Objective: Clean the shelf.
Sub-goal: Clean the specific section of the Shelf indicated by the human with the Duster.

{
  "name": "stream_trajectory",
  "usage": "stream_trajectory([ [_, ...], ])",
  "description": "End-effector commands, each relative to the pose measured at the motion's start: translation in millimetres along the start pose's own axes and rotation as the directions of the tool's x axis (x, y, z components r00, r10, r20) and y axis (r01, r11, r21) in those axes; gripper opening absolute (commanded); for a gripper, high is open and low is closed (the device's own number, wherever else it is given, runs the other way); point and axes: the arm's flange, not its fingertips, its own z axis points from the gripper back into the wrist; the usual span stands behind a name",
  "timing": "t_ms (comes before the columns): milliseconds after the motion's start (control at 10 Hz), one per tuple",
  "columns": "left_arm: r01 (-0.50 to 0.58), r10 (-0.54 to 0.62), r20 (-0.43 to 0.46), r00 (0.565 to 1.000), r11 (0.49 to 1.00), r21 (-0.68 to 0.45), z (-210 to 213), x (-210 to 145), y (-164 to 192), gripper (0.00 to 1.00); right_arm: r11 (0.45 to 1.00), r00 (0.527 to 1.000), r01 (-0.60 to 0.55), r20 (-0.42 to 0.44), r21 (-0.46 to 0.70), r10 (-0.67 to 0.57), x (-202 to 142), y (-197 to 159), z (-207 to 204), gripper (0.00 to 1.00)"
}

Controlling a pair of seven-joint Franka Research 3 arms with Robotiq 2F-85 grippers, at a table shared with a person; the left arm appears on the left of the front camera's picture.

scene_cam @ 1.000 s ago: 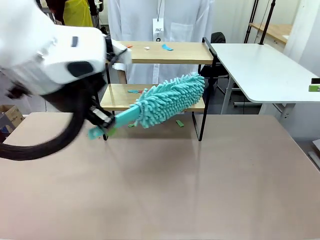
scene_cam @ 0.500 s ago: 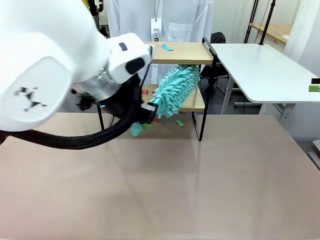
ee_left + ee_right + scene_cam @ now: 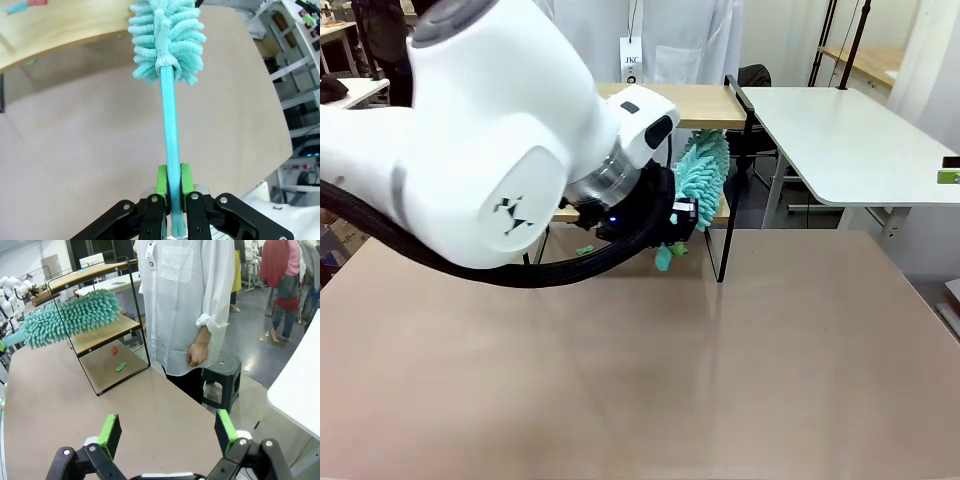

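**Left arm's got the duster tucked into the shelf**

So the left gripper (image 3: 170,184) is clamped hard on the skinny teal handle of the duster (image 3: 167,40), with a green pad pressed against each side of it.

In the front view the big white left arm blocks most of the shelf (image 3: 705,104). The shelf sits at the far edge of the tan table (image 3: 720,380), right in front of a person in a white coat (image 3: 690,40). The fluffy duster head pokes up beside the arm, under the top board at the shelf's right end, close to the black corner post.

The right wrist view is clearer. There the head sits between the two boards, low over the bottom one, with its handle end sticking out past the black frame. Honestly can't tell if the fibres are actually touching the bottom board or just above it, the angle's not good enough.

The right gripper (image 3: 167,435) is up off the table with its fingers spread wide and nothing between them, well apart from the shelf.

A red scrap (image 3: 114,350) and a green scrap (image 3: 121,366) are lying on the table under the shelf. The person's hand (image 3: 197,352) hangs just past the shelf's far side.
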Motion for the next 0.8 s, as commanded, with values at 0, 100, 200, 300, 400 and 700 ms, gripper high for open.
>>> stream_trajectory([
  [0, -0.073, 0.073, 0.037, 0.997, 0.997, 0.006, -14, 12, -19, 0.13, 1.0, 1.0, -0.005, 0.001, 0.0, 0.005, 3, 1, 0, 1.0],
  [100, -0.095, 0.093, 0.046, 0.995, 0.995, 0.025, -21, 16, -22, 0.13, 1.0, 1.0, -0.005, 0.001, 0.0, 0.005, 3, 1, 0, 1.0],
  [200, -0.112, 0.11, 0.051, 0.993, 0.993, 0.03, -28, 19, -25, 0.13, 1.0, 1.0, -0.005, 0.001, 0.0, 0.005, 3, 1, 0, 1.0],
  [300, -0.133, 0.13, 0.065, 0.989, 0.99, 0.038, -34, 20, -26, 0.13, 1.0, 1.0, -0.005, 0.001, 0.0, 0.005, 3, 1, 0, 1.0],
  [400, -0.145, 0.143, 0.073, 0.987, 0.989, 0.031, -39, 22, -28, 0.13, 1.0, 1.0, -0.005, 0.001, 0.0, 0.005, 3, 1, 0, 1.0],
  [700, -0.161, 0.157, 0.069, 0.985, 0.985, 0.061, -61, 29, -33, 0.13, 1.0, 1.0, -0.005, 0.001, 0.0, 0.005, 3, 1, 0, 1.0],
])
